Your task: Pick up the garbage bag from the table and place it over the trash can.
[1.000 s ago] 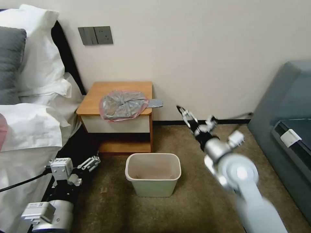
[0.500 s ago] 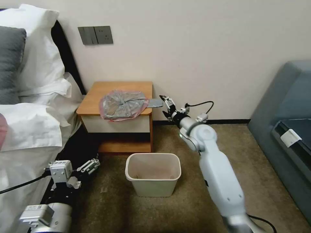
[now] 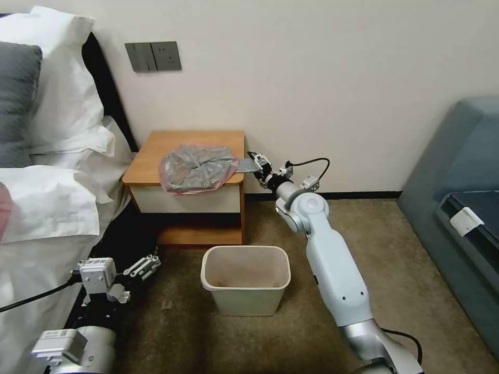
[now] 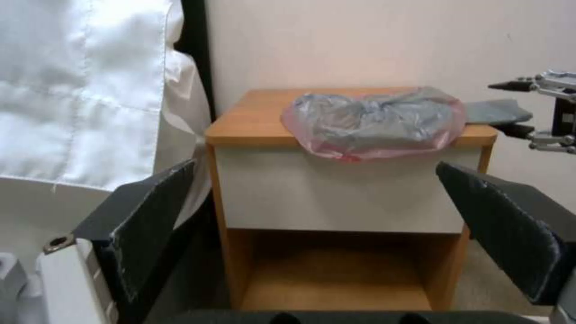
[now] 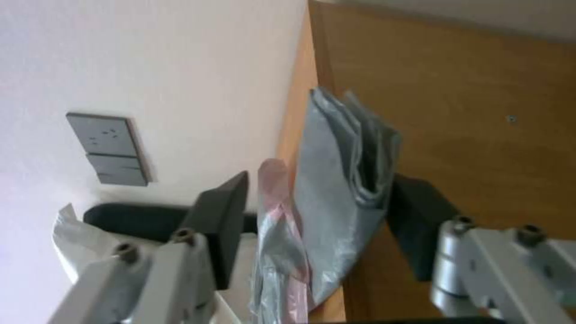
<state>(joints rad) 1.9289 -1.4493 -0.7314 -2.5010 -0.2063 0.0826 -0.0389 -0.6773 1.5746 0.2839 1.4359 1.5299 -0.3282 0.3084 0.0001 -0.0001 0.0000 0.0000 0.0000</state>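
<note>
Right gripper (image 3: 255,162) has advanced to the table's (image 3: 156,174) right edge; jaws apart, apparently straddling the garbage bag's (image 3: 197,167) overhanging tab. Grasp imminent. Left gripper (image 3: 145,264) parked low, open.

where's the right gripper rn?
In the head view the right gripper is at the right edge of the table, open, its fingers straddling the grey flap of the garbage bag that overhangs there, above the trash can.
</note>
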